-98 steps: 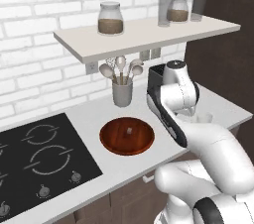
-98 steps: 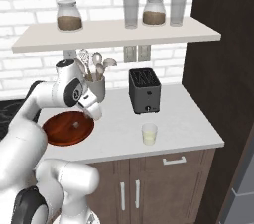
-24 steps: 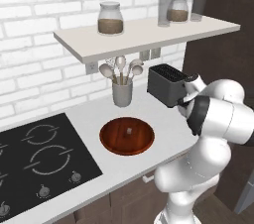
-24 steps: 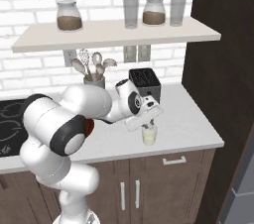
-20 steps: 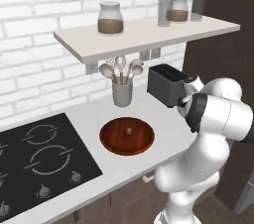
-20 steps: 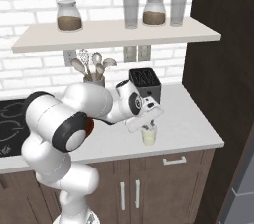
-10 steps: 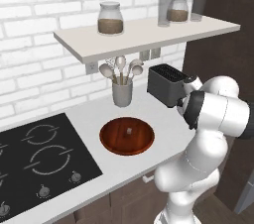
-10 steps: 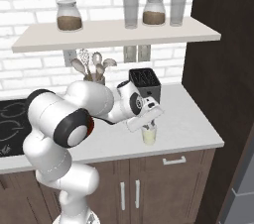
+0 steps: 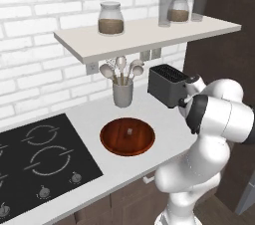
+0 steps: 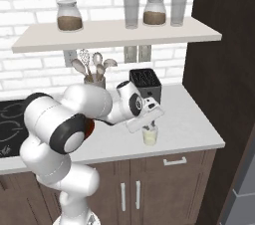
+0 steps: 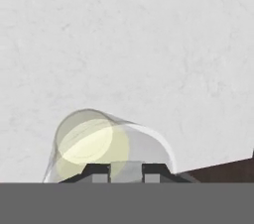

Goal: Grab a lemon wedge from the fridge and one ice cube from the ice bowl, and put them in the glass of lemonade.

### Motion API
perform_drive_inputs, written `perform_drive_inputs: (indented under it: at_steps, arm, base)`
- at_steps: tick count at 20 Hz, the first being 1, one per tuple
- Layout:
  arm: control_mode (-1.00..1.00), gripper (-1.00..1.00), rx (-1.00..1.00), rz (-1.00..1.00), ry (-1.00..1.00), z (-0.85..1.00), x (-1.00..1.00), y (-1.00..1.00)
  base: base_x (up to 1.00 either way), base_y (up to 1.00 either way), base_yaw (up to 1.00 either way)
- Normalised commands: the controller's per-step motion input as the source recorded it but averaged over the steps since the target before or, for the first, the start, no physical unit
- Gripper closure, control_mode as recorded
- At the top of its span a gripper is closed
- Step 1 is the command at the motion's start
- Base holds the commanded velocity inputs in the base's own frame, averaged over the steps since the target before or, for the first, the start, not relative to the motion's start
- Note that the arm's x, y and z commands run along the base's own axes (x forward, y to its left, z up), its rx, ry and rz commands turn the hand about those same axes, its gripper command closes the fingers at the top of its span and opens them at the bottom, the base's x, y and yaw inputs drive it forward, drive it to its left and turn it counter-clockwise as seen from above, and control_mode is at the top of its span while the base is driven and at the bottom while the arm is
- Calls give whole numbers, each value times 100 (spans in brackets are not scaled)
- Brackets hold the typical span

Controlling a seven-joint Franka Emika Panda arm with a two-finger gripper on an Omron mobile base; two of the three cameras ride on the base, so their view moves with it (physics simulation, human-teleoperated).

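I see my end effector (image 11: 126, 169) gripping an ice cube (image 11: 126, 168) over the glass of lemonade (image 11: 92, 143); off-centre release risks it bouncing off the rim onto the bench (image 10: 189, 119).

The arm folds low, elbow bulging outward, forearm reaching forward with the wrist bent down. The tool (image 10: 147, 125) hangs at the arm's end, pointing downward. Its two dark fingertips (image 11: 95, 170) stand close together, pinching a small pale ice cube (image 11: 127, 169) between them.
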Motion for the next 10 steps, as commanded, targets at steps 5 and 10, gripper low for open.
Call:
perform_drive_inputs:
  at_steps: [5,10]
  arm:
    - [-100,100,0,0,-7,0,-11,0]
    - [-100,100,-1,0,-9,0,0,1]
  base:
    - [0,0,0]
    - [0,0,0]
